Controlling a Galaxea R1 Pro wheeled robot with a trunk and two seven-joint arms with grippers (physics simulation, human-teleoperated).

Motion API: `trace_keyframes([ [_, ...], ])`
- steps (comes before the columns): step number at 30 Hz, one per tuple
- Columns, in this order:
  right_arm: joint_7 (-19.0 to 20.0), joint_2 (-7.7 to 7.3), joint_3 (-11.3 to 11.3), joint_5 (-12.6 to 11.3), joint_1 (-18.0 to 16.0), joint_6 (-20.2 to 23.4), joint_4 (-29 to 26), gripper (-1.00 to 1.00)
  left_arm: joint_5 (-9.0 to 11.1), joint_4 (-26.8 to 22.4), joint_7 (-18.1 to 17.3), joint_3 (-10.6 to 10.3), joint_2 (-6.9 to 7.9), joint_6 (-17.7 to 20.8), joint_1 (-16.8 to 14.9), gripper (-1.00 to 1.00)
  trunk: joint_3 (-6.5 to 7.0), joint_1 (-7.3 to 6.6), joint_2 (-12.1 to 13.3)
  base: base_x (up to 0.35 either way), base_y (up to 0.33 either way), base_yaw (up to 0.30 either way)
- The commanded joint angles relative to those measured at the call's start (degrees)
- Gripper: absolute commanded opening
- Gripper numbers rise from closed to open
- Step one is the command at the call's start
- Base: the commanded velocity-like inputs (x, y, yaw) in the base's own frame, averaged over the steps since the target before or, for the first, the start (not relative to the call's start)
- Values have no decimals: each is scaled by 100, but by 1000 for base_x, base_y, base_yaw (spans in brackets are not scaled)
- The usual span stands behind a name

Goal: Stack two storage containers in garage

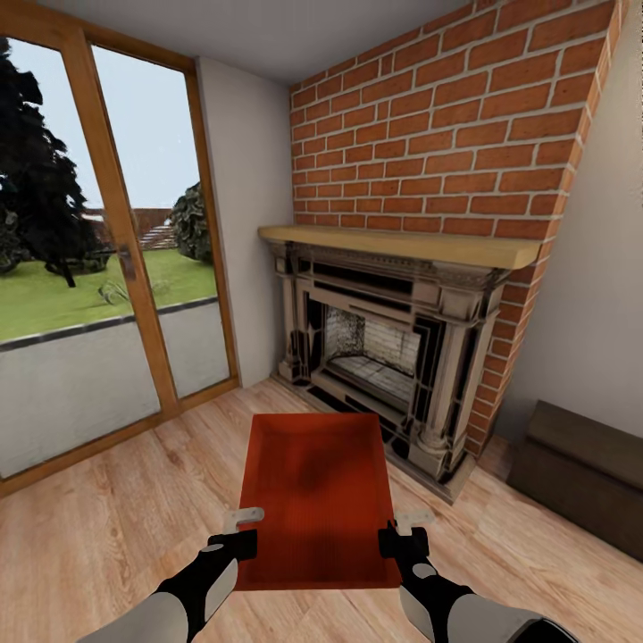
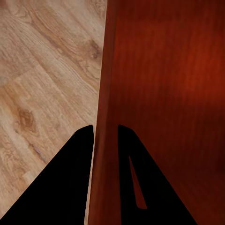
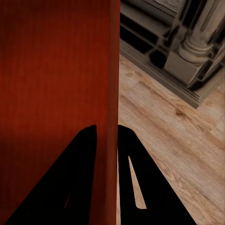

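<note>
In the living room, one red-orange storage container point(image 1: 317, 500) is held level between both arms over the wood-plank floor point(image 1: 107, 536), just short of the fireplace. My left gripper point(image 1: 241, 536) is shut on the container's left wall. In the left wrist view, the left gripper point(image 2: 105, 129) has one finger outside and one inside the wall of the container point(image 2: 178, 84). My right gripper point(image 1: 397, 534) is shut on the right wall. In the right wrist view, the right gripper point(image 3: 107, 127) straddles the wall of the container point(image 3: 51, 70) the same way.
An ornate beige-and-black fireplace point(image 1: 384, 348) with a wooden mantel stands straight ahead under a red-brick chimney point(image 1: 446, 116). Wood-framed glass doors point(image 1: 98, 268) fill the left wall. A dark brown low bench point(image 1: 580, 482) sits at the right. The fireplace column base point(image 3: 192, 51) is near the right arm.
</note>
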Motion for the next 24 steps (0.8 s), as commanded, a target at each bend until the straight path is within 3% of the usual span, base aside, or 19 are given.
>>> trace_keyframes([
  [1, -5, 13, -276, 35, -6, 1, -9, -100, -38, -17, 65, 160, -3, 31, 0, -100, 1, 1, -6, 0, 0, 0],
  [9, -5, 6, -276, 35, -6, 7, -9, -100, -38, -17, 65, 160, -3, 31, 0, -100, 58, 1, -6, 0, 0, 0],
  [24, -5, 8, -276, 35, -6, 22, -9, -100, -38, -16, 61, 160, -3, 31, 0, -100, 331, -328, 595, 0, 0, 0],
])
